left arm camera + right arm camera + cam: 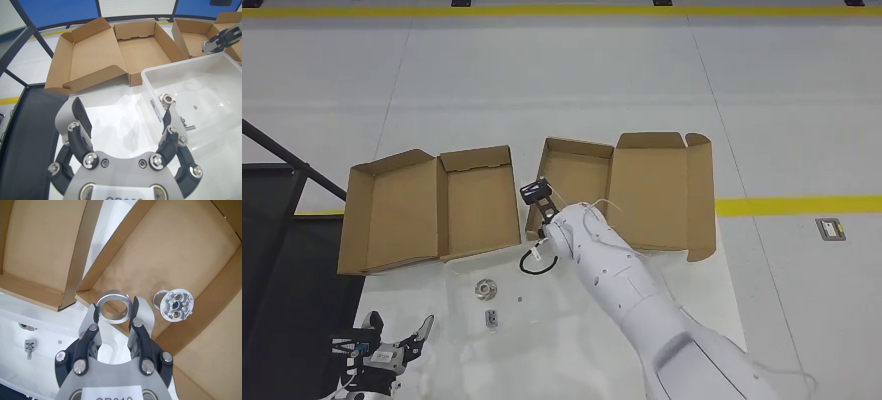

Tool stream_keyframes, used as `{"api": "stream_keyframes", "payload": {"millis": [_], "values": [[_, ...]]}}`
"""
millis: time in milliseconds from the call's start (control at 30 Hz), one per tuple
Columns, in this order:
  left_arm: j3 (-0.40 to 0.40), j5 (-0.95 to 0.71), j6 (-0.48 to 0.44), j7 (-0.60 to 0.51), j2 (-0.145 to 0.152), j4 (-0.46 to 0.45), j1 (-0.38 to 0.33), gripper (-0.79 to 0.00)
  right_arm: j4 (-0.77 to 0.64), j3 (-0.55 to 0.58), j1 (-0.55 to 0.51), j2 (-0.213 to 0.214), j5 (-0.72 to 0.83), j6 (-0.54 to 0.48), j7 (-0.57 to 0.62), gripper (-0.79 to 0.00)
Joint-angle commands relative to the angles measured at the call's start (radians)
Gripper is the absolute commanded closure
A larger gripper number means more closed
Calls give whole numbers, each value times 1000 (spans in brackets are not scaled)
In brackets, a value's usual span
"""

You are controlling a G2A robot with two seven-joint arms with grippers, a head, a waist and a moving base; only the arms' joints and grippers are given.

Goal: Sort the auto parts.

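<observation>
My right pincer (115, 308) grips the ring (113, 319) over the box (170, 256) at 1 o'clock from the bin (181, 62); next, I'd release it inside

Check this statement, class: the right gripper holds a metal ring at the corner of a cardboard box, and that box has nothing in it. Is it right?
Wrong in one respect. The right gripper does hold the metal ring at the corner of the cardboard box, but the box is not empty: the right wrist view shows a flanged metal part lying on its floor.
</observation>
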Motion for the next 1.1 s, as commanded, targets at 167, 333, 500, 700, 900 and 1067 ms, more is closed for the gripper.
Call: {"api": "stream_keyframes", "payload": {"millis": [167,333,500,700,900,1067], "values": [[0,0,0,0,0,0,0,-785,29,-18,-6,-21,-19,39,31,0],[0,0,0,0,0,0,0,-785,45,-23,0,-25,-23,14,78,0],[0,0,0,0,0,0,0,-785,37,-30,0,-30,-37,35,84,0],[0,0,0,0,0,0,0,-785,33,-29,1,-34,-34,59,66,0],[0,0,0,0,0,0,0,-785,41,-32,-5,-39,-39,74,63,-46],[0,0,0,0,0,0,0,-785,48,-27,-3,-38,-31,73,57,-329]]}}
